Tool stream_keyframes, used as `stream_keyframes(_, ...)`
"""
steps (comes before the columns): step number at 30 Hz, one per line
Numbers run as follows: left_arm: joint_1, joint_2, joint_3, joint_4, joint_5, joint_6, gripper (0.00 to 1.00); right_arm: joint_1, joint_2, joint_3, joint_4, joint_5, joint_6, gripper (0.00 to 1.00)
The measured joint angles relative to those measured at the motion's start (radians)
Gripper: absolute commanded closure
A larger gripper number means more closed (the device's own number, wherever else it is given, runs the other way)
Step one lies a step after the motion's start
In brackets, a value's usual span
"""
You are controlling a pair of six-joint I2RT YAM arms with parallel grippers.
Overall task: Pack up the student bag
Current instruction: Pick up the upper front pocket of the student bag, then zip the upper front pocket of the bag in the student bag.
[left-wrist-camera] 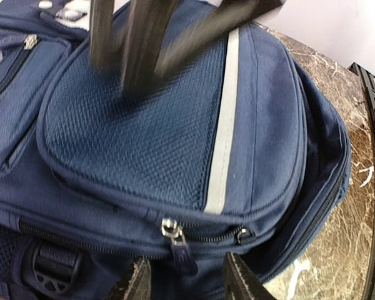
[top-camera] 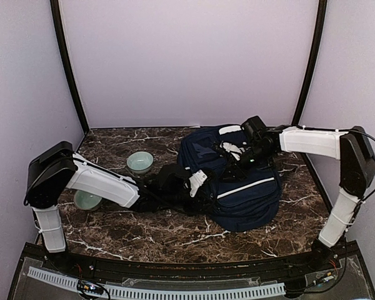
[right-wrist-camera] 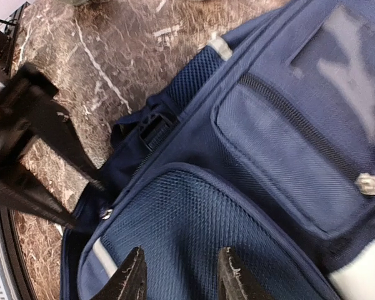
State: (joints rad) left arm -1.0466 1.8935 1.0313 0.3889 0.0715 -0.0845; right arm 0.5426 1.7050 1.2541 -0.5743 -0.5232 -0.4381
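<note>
Underneath everything, the brown marble counter (top-camera: pixel 144 231) carries the bag (top-camera: pixel 250 194), which lies flat toward the right and rear, front pockets facing up. It is navy, with a pale stripe (left-wrist-camera: pixel 224 125) running down beside the mesh pocket (left-wrist-camera: pixel 137 137).

The left arm (top-camera: pixel 103 181) stretches low across the counter to the bag's left edge. The right arm (top-camera: pixel 312 142) reaches in from the bag's right and ends above its middle.

The left gripper (left-wrist-camera: pixel 187 262) sits at the bag's left edge with its jaws apart, and the zip pull (left-wrist-camera: pixel 177 247) lies between them. Whether they pinch the fabric there I cannot tell. The right gripper (right-wrist-camera: pixel 180 251) hangs over the mesh pocket, released, with its jaws parted and nothing between them. In the left wrist view its fingers are blurred.

One pale green bowl (top-camera: pixel 140 162) stands upright on the counter, left of the bag and well apart from it. A second bowl (top-camera: pixel 86 200) sits farther left of the bag, partly hidden under the left arm.

A black buckle (right-wrist-camera: pixel 155 128) shows on the bag's side, beside the mesh pocket.
</note>
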Motion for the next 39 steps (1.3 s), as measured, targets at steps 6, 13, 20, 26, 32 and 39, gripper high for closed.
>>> stream_keyframes(6, 0.000, 0.068, 0.019, 0.020, 0.003, 0.029, 0.55, -0.003, 0.098, 0.000, 0.061, -0.062, 0.039, 0.63)
stream_keyframes(13, 0.000, 0.084, 0.033, -0.002, -0.012, 0.039, 0.62, -0.008, 0.103, -0.005, 0.082, -0.073, 0.052, 0.64)
stream_keyframes(20, 0.000, 0.109, 0.060, -0.024, -0.019, 0.042, 0.92, -0.010, 0.128, 0.001, 0.100, -0.106, 0.051, 0.65)
stream_keyframes(26, -0.006, 0.116, 0.092, -0.090, -0.024, 0.045, 1.00, -0.010, 0.131, 0.003, 0.100, -0.105, 0.052, 0.66)
stream_keyframes(32, -0.040, 0.061, 0.094, -0.158, -0.044, 0.048, 1.00, -0.010, 0.141, 0.012, 0.100, -0.108, 0.055, 0.67)
stream_keyframes(39, -0.059, 0.027, 0.148, -0.267, 0.047, 0.059, 1.00, -0.010, 0.154, 0.025, 0.100, -0.121, 0.059, 0.68)
